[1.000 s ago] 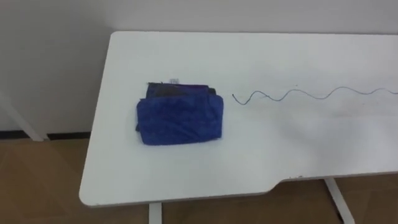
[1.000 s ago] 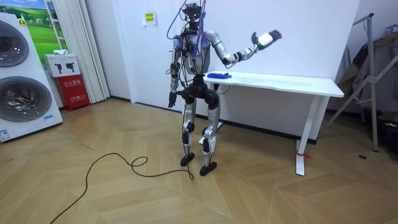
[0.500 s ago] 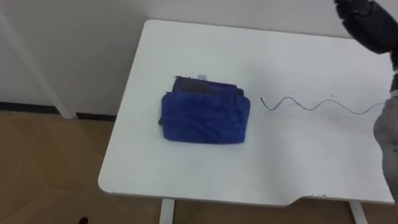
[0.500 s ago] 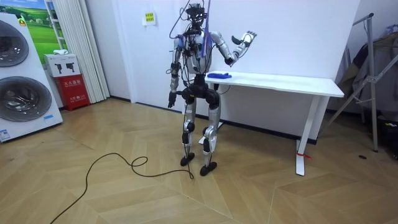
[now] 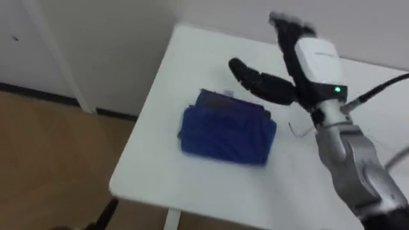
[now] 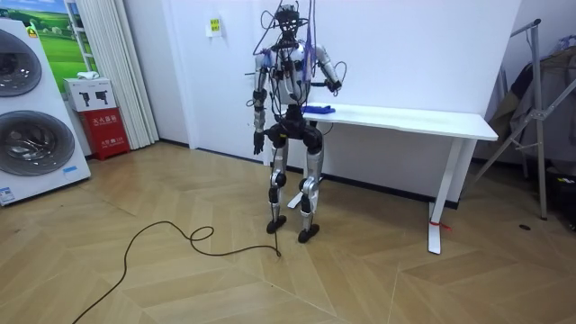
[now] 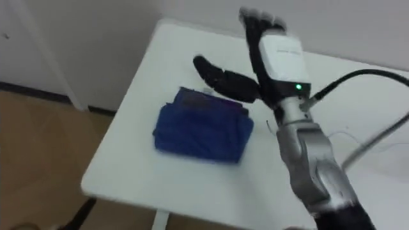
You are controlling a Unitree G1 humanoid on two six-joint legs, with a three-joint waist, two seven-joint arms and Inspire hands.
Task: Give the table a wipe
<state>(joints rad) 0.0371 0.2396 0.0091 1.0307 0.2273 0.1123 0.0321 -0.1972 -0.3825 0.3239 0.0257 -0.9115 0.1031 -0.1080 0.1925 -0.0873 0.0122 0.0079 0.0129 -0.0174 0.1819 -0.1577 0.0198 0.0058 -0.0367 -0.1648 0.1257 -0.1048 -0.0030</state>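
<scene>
A folded blue cloth (image 5: 223, 131) (image 7: 201, 131) lies near the left end of the white table (image 5: 192, 185) (image 7: 140, 185). My right hand (image 5: 307, 61) (image 7: 278, 54) hovers above the table just beyond the cloth's far right corner. It is open, with straight fingers and the thumb stretched left over the cloth's far edge, and holds nothing. A thin wavy pen line (image 5: 294, 131) shows beside the cloth, mostly hidden by my forearm. In the room view I stand at the table's (image 6: 405, 117) left end beside the cloth (image 6: 317, 109), my left hand (image 6: 258, 144) hanging at my side.
The table's left and front edges run close to the cloth, with wood floor below. A white wall backs the table. In the room view, washing machines (image 6: 27, 108) and a red box (image 6: 99, 130) stand at the room view's left, and a metal rack (image 6: 540, 108) at its right.
My right arm has swung in from the right, its hand now over the table by the cloth. The camera shifted, and in the room view I have turned a little to the left.
</scene>
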